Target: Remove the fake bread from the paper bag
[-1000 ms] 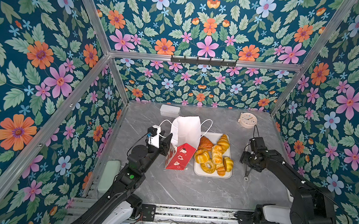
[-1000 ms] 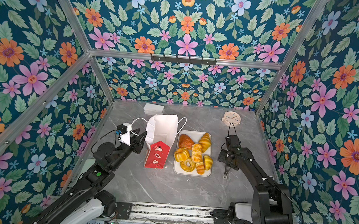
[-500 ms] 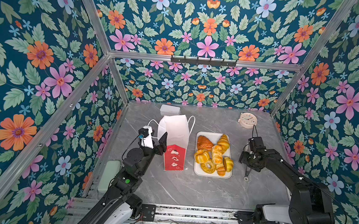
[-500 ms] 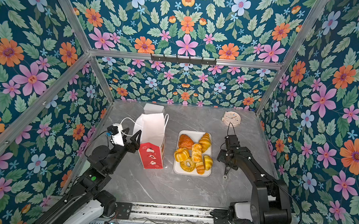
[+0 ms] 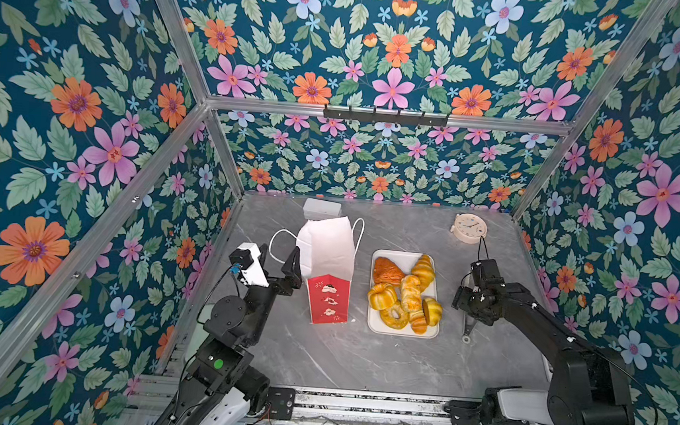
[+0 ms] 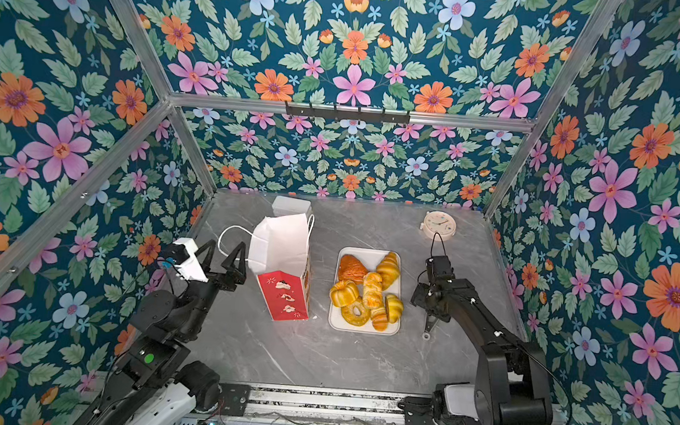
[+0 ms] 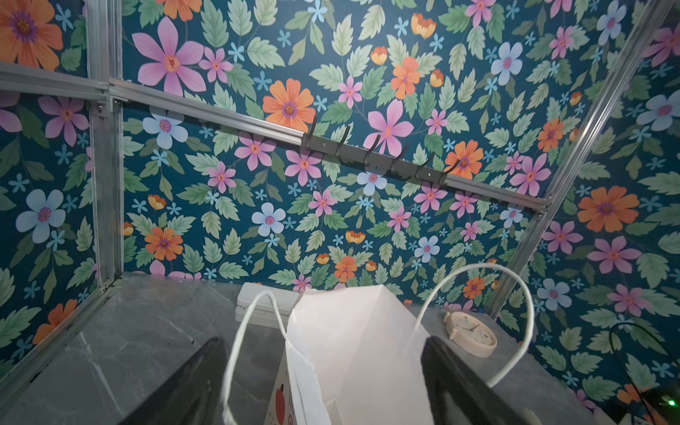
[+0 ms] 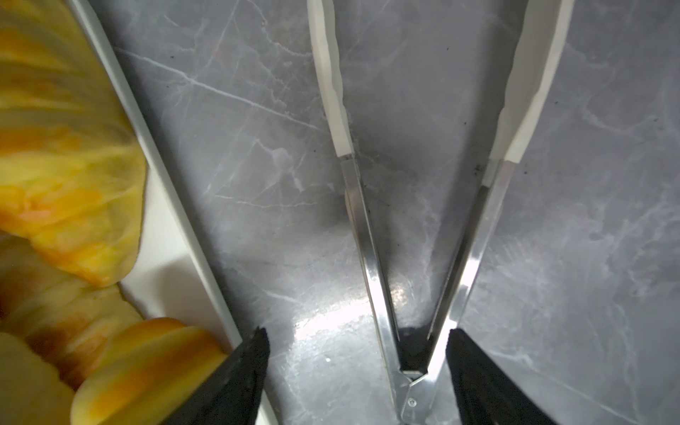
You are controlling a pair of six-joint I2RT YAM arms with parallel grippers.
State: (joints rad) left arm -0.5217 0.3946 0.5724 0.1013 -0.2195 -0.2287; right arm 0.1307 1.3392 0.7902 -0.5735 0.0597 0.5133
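**Bread Piled on Tray, Bag Stood Upright Beside It**

At the left of the tabletop, the left end effector was held raised at the near left edge of the paper bag. Its fingers were spread wide apart. In the left wrist view, the bag's rim and one white cord handle were seen between them. Whether either finger touched the paper could not be told.

The bag stood upright with its mouth open, so that the white inside was shown above the red printed outside. A small white box lay just behind it, by the far wall.

To the right of the bag, and apart from it, a flat white tray was set. All of the fake bread in view was heaped on it: croissants, a fluted cake, a ring doughnut, a round bun and a darker brown piece.

Right of the tray, metal tongs lay open on the tabletop. The right end effector was held low over their hinged end, its fingers parted and clamped on nothing. A round clock lay at the far right.
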